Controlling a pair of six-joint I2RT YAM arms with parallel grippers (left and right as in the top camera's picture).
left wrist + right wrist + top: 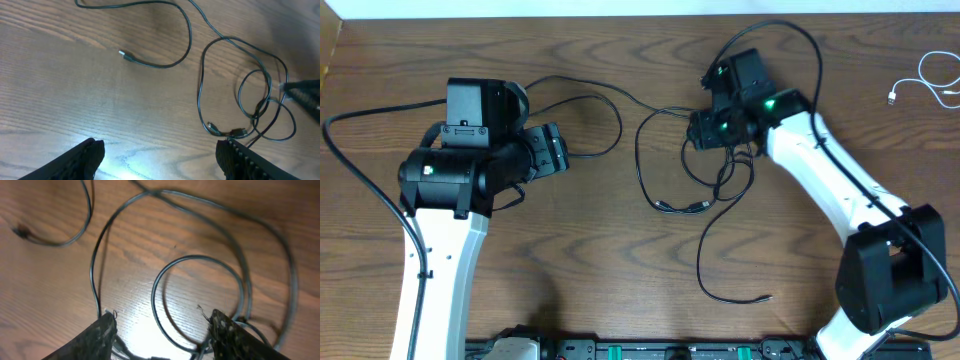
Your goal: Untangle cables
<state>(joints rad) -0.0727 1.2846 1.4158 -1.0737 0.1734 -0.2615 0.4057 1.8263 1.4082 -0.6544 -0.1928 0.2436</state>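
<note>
Left tool [160,150] spread wide, nothing held; black cables [200,92] lie ahead of it on desk [60,75]. Right tool [160,325] spread too, cables looping directly beneath it.

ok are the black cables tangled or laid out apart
Tangled: the black cables loop across each other in one cluster, seen in all three views.

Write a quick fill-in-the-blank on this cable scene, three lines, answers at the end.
1. The right gripper hangs over the black cables with its fingers ____.
2. The left gripper is open and holds ____.
3. The lone cable lying apart from the black ones is ____ in colour.
Missing words: open; nothing; white.
</note>
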